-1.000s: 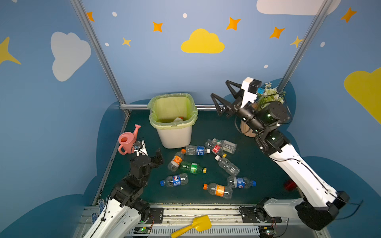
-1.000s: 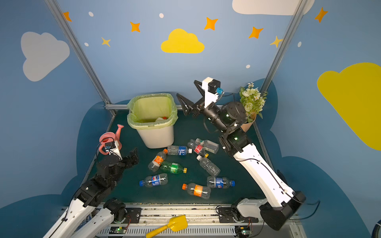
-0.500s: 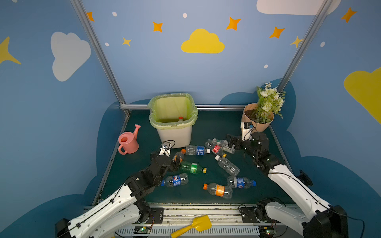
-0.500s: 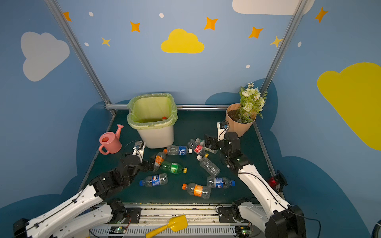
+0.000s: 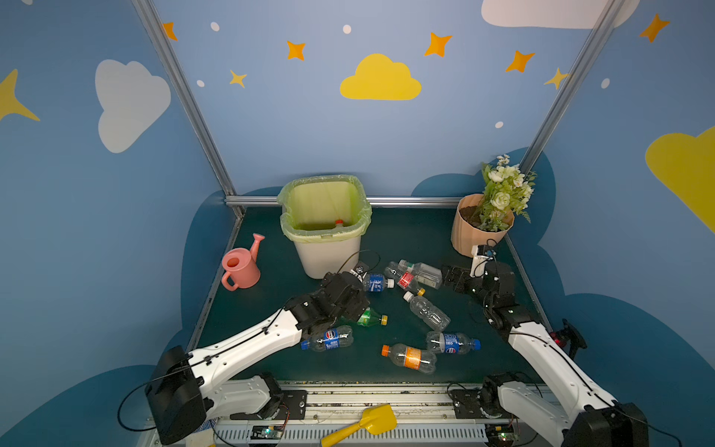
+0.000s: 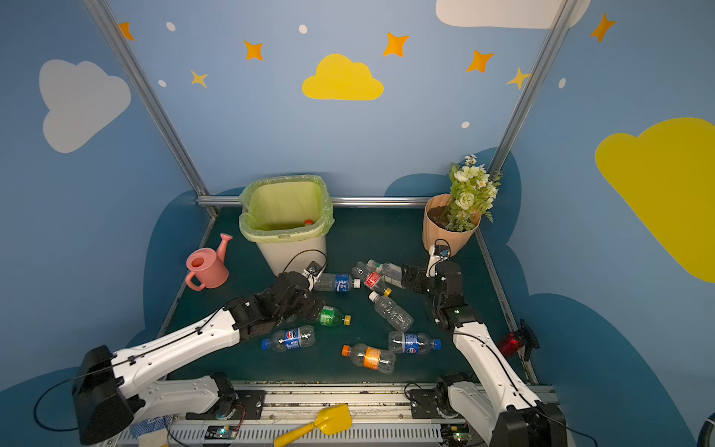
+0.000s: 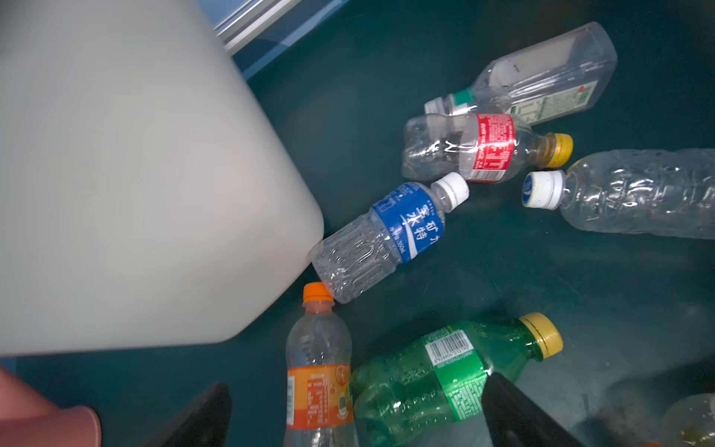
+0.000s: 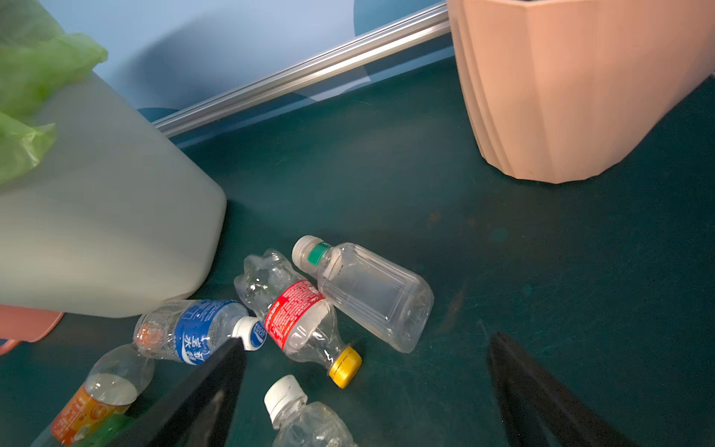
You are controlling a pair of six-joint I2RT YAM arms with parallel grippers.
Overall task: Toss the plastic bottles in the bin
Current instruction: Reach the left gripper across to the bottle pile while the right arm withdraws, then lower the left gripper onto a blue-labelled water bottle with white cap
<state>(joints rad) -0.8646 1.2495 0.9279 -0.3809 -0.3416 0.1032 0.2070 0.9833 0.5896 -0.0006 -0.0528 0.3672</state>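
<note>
Both my claws are spread wide and hold nothing. My left claw hangs low over the green bottle and an orange-label bottle, which lie side by side near the bin. My right claw hangs low just beside the square bottle and the red-label bottle, right of centre in both top views. The bin stands at the back of the mat, left of centre in the frame. Inside it I see only 1 red cap; whatever else lies there is hidden. On the mat I count 9 bottles, all lying flat in front of the bin, from the centre toward the lower right, and the blue-label bottle touches the bin's base. I judge the job far from done: at least 1 bottle is in, 9 are left, and neither claw has closed on one yet.
</note>
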